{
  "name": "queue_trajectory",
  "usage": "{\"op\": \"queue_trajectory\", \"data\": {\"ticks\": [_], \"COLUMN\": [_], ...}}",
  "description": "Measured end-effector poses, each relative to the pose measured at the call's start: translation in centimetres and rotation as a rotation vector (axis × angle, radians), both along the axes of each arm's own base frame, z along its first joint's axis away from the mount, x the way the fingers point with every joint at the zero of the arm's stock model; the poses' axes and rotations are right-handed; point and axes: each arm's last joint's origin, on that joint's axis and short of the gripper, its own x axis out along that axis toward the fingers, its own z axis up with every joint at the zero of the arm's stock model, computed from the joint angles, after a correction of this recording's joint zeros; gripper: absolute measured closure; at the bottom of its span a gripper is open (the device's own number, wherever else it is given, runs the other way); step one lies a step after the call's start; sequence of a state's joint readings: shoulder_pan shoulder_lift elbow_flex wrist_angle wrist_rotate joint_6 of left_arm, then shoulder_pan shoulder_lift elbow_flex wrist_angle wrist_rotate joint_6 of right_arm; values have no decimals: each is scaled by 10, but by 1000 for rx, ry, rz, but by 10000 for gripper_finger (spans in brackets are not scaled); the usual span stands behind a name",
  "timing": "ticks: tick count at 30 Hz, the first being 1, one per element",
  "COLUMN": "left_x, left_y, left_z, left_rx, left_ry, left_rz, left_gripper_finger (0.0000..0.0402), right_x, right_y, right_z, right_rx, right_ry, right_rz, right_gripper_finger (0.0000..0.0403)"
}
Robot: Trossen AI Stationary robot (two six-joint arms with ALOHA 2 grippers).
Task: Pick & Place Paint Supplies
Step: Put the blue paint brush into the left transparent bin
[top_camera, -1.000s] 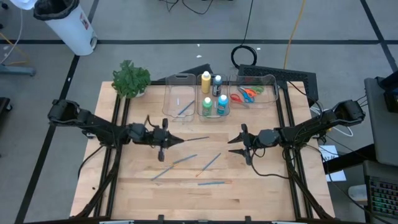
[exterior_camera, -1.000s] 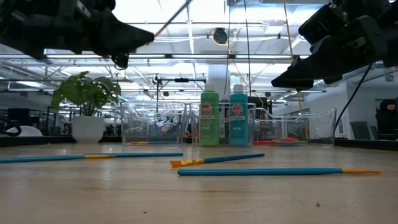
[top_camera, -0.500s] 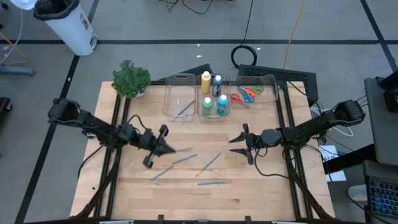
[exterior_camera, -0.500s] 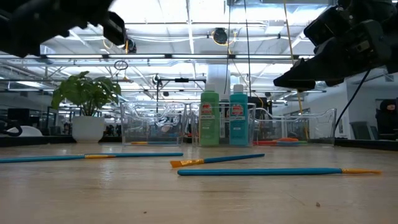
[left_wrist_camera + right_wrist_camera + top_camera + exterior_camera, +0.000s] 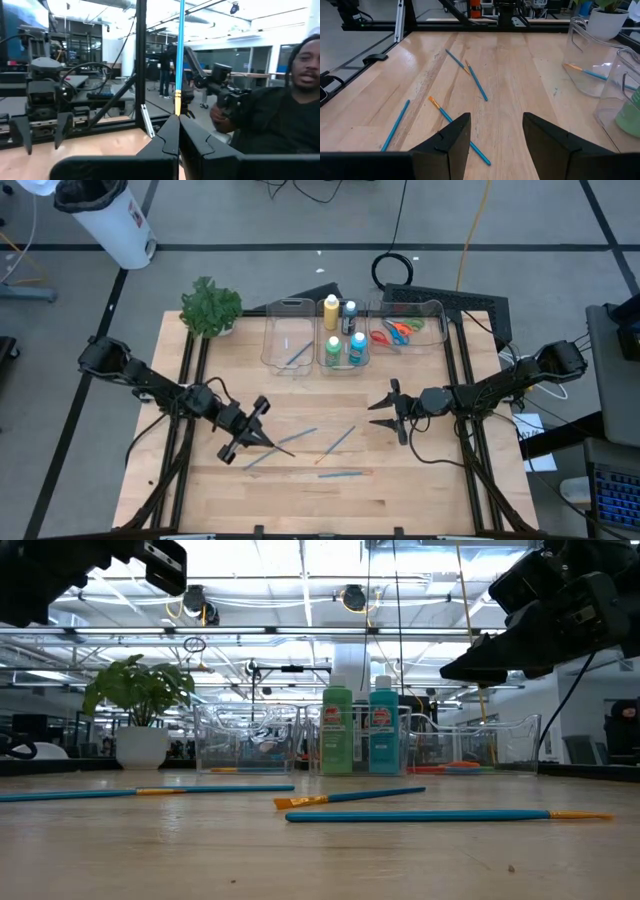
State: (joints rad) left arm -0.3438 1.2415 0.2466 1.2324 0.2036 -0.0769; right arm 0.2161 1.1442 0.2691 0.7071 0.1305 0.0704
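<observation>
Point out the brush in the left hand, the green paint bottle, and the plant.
held paintbrush [image 5: 179,50], left wrist view, on its blue handle above the fingers.
green paint bottle [image 5: 336,735], low view, on its label.
plant [image 5: 210,307], high view, on its leaves.

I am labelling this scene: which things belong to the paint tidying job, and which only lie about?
Job: thin blue orange-tipped paintbrushes on the table, one more paintbrush in the shut left pincer; small paint bottles; small scissors; open right pincer hovers over the table.
Lying about: leafy green potted plant; white waste bin; black cable coil.
</observation>
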Motion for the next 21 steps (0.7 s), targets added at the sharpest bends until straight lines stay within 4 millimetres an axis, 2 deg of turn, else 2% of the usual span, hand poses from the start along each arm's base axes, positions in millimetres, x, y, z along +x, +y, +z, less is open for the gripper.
{"op": "queue_trajectory", "data": {"ticks": [21], "left_x": [1], "left_y": [1], "left_z": [0], "left_rx": [-9], "left_ry": [4], "left_rz": [55], "left_gripper_finger": [398], "right_x": [0], "right_y": [0], "right_z": [0], "right_rx": [1], "right_ry": [1], "right_rz": [0], "right_gripper_finger": [232]}}
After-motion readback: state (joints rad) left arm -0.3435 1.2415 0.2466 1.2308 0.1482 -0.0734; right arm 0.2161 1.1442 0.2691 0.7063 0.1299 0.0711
